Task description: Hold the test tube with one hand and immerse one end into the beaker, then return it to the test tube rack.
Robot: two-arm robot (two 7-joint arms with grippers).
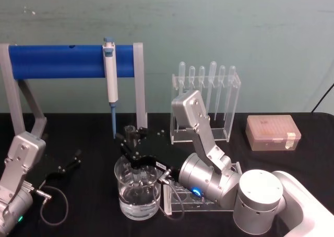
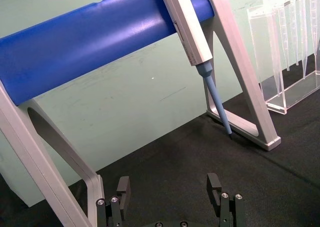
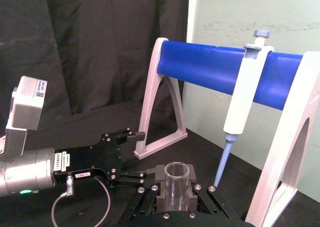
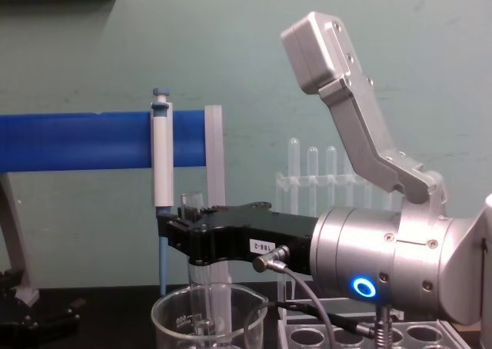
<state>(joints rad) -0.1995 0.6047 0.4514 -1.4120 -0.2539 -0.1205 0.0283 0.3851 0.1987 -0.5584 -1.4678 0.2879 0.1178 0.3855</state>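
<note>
Because the clear, round-bottomed glass test tube (image 3: 176,181) is likely light, stiff, slick and breakable, a gentle pinch just below its open rim suits it. The black-jawed right gripper (image 4: 192,214) is clamped there, holding the tube upright with its lower end inside the wide clear glass beaker (image 1: 124,192) on the black tabletop (image 1: 302,166). The left gripper (image 2: 170,187) rests spread open at the far left.
</note>
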